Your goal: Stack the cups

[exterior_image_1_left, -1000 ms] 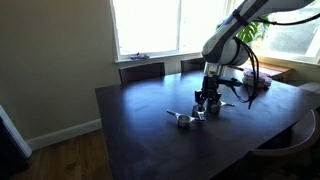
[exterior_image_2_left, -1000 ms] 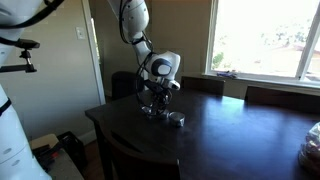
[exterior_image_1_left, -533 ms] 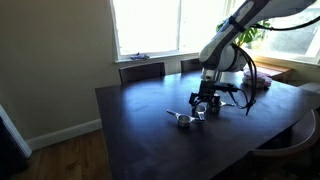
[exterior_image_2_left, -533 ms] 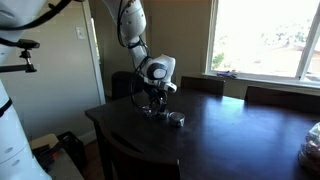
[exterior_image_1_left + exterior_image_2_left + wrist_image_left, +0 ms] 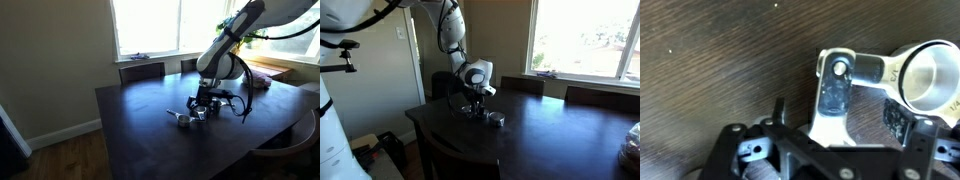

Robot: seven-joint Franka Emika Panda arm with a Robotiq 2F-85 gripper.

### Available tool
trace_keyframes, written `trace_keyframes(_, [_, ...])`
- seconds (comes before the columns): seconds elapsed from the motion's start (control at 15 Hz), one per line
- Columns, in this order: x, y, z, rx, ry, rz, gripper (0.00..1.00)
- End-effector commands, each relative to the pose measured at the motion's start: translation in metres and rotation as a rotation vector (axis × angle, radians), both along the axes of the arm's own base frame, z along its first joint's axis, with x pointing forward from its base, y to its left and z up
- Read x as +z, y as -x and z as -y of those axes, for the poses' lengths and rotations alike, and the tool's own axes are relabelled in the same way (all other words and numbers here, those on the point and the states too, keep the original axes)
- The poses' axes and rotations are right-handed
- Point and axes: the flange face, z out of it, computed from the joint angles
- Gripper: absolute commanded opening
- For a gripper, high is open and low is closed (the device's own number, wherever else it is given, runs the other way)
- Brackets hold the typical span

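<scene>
Dark wooden tabletop point(image 5: 130, 125) carries everything. Black robot hand point(image 5: 206, 106) hangs low over it, fingers spread wide, gripping nothing. Shiny silver metal measuring cups point(image 5: 186, 119) lie directly beneath and just beside the hand. Wrist view: one flat handle point(image 5: 833, 95) lies between the fingers, its round bowl point(image 5: 927, 78) hidden under the hand.
</scene>
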Motion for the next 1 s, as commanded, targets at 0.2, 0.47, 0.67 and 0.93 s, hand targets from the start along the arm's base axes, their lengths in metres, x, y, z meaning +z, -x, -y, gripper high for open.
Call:
trace_keyframes(0.2, [0.000, 0.000, -0.005, -0.067, 0.035, 0.031, 0.48])
trace_keyframes(0.47, [0.007, 0.001, -0.006, -0.054, 0.052, 0.054, 0.22])
trace_keyframes(0.67, [0.010, 0.003, -0.009, -0.035, 0.070, 0.070, 0.08])
trace_keyframes(0.93, [0.017, 0.003, -0.014, -0.006, 0.098, 0.107, 0.04])
